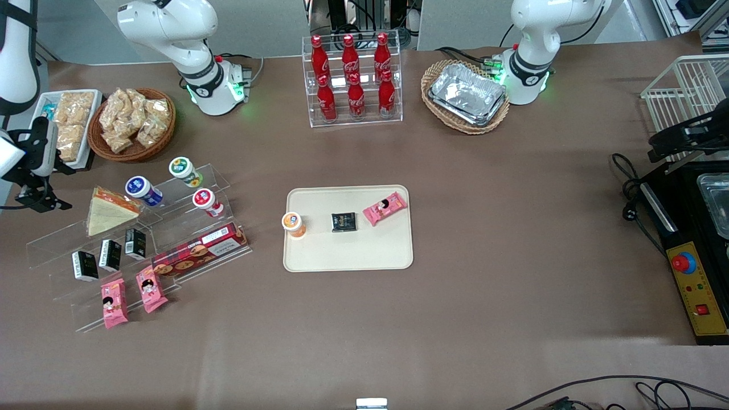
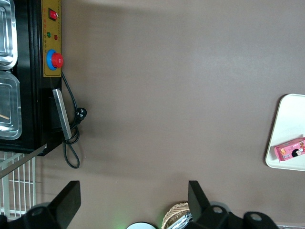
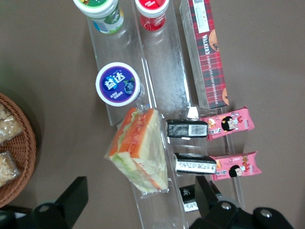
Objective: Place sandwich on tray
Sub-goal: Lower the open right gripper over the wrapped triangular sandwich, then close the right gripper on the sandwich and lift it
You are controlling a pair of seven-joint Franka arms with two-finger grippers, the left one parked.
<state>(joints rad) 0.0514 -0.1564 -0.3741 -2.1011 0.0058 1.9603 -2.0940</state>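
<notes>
Sandwich [image 1: 108, 212] lies on the clear stepped rack [image 1: 188, 242] at left of the front frame, well apart from the tray [image 1: 347, 259] at centre; gripper [image 3: 138, 200] hovers above the sandwich, fingers spread wide, holding nothing.
</notes>
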